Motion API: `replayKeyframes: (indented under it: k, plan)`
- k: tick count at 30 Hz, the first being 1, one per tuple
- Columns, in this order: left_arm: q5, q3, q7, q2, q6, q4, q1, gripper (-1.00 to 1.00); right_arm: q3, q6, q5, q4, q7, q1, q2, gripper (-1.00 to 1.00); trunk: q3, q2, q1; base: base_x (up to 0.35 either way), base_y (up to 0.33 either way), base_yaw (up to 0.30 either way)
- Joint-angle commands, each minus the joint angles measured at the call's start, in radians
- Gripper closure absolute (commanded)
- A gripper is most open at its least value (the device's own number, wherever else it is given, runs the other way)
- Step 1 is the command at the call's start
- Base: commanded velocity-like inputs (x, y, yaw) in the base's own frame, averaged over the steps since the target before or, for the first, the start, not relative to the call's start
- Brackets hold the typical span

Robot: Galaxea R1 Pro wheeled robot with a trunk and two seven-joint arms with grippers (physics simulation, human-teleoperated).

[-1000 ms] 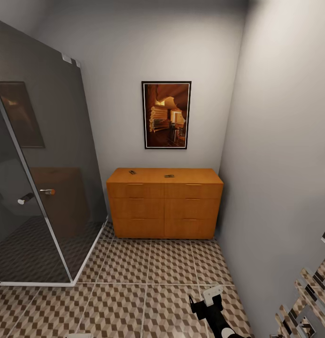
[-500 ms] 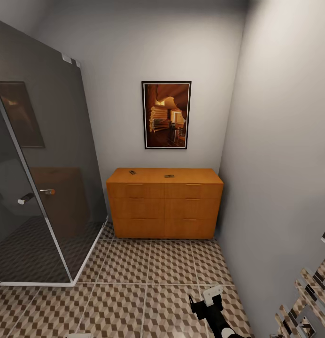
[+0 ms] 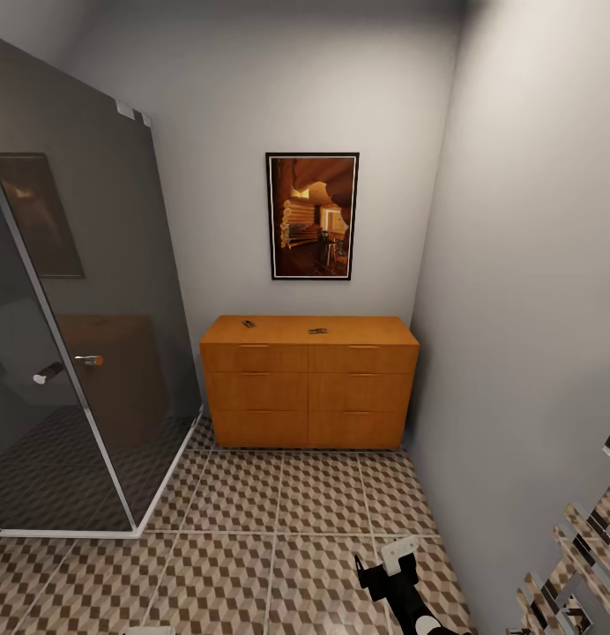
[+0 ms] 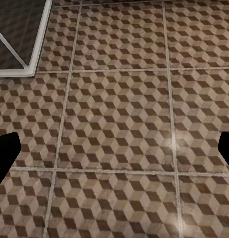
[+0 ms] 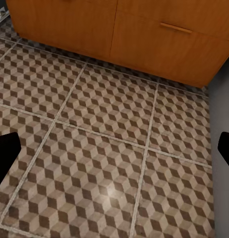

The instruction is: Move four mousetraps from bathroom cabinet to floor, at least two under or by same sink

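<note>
Ahead, two mousetraps atop the shut-drawered cabinet; both end effectors wide, empty.

Two small dark objects lie on the smooth top of the orange-brown wooden cabinet, one near its left edge, one mid-top; both are too small to identify. The black right gripper is cut by the bottom edge.
</note>
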State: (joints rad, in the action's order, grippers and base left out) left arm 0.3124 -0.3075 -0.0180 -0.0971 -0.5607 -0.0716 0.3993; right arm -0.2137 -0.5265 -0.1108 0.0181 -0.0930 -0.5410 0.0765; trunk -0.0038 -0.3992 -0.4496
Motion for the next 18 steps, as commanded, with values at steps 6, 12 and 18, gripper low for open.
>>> replayKeyframes:
  k: [6,12,18]
  plan:
    - [0.008,-0.008,-0.002,0.000,-0.005,-0.004,0.001,-1.00,-0.003,-0.001,-0.010,-0.001,-0.010,0.000,0.000,-1.00,0.000,-0.001,0.000,0.000,0.000,0.000]
    - [0.008,-0.008,-0.002,0.000,-0.005,-0.004,0.001,-1.00,-0.003,-0.001,-0.010,-0.001,-0.010,0.000,0.000,-1.00,0.000,-0.001,0.000,0.000,0.000,0.000]
    - [0.008,-0.008,-0.002,0.000,-0.005,-0.004,0.001,-1.00,-0.003,-0.001,-0.010,-0.001,-0.010,0.000,0.000,-1.00,0.000,-0.001,0.000,0.000,0.000,0.000]
